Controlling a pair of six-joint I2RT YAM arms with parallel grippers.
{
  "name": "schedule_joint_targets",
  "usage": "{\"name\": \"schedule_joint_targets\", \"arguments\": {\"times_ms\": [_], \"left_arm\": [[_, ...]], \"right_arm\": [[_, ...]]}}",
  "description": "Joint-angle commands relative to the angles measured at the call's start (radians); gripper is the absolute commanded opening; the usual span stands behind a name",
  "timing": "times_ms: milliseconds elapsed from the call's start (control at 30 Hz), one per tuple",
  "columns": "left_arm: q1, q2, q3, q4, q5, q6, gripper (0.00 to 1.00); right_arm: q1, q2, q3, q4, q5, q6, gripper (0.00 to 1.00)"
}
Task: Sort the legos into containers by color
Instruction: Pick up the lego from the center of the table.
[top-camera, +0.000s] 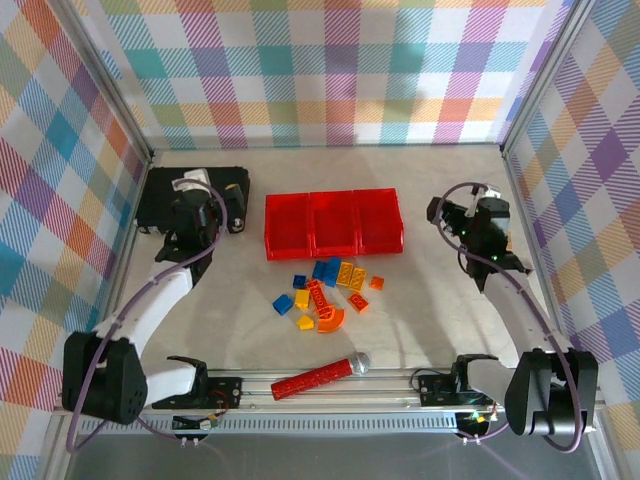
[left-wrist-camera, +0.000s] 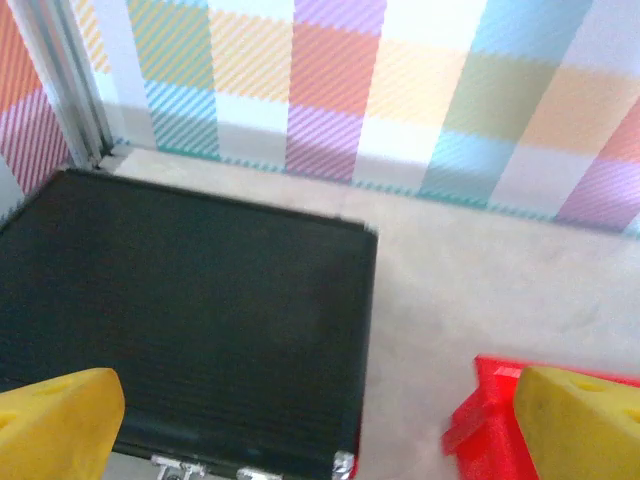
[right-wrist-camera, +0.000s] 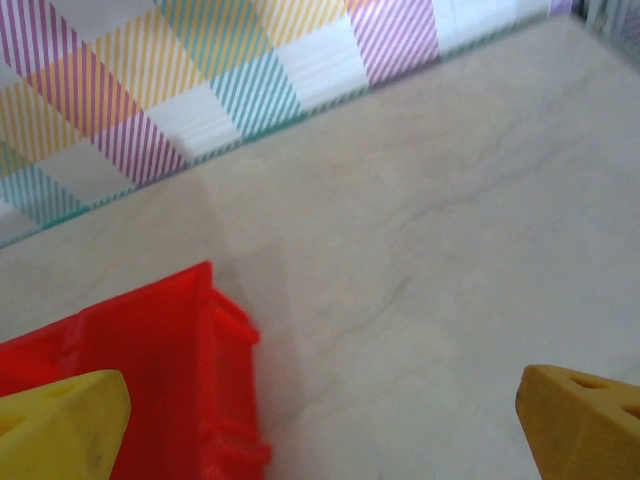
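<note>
1. The left gripper is wide open and holds nothing. It hangs over the black case at the left rear. The right gripper is also wide open and empty, above bare table just right of the containers.
2. The legos lie in one tight cluster on the table just in front of the containers. All three compartments look empty, so sorting has not begun.
3. Risk: the colours are mixed and many bricks touch. Open fingers coming down may pinch two bricks at once or shove neighbours aside.
4. Risk: the orange arch is curved and may twist out of a pinch.
5. Risk: the compartments are joined by thin dividers. An off-centre release could drop a brick in the wrong colour's bin or leave it on a rim.
6. Risk: both arms must reach the same central pile, so they could collide.
7. Risk: the red stick lies between the pile and the arm bases, where a low forearm could sweep it.
</note>
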Motion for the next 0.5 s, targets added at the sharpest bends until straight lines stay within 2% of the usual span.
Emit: {"name": "schedule_joint_targets", "arguments": {"times_ms": [0,133,233,333,467], "left_arm": [[-0.021,-0.044,-0.04,-0.28,0.157,-0.079,1.0],[-0.109,-0.107,-0.097,-0.346,0.153,-0.095,1.0],[-0.164,-0.162,-0.171,-0.324,0.141,-0.111,1.0],[-0.186,-0.214,-0.249,-0.28,0.16,-0.135,1.0],[-0.186,-0.279,-0.373,-0.16,0.183,-0.165,1.0]], "right_arm": [[0.022,-0.019,0.027,-0.316,-0.117,0.177,0.97],[0.143,-0.007,0.073,-0.505,-0.072,0.23,0.95],[0.243,0.009,0.093,-0.605,-0.041,0.259,0.91],[0.337,0.04,0.087,-0.639,0.019,0.302,0.87],[0.411,0.124,0.087,-0.653,0.066,0.339,0.84]]}}
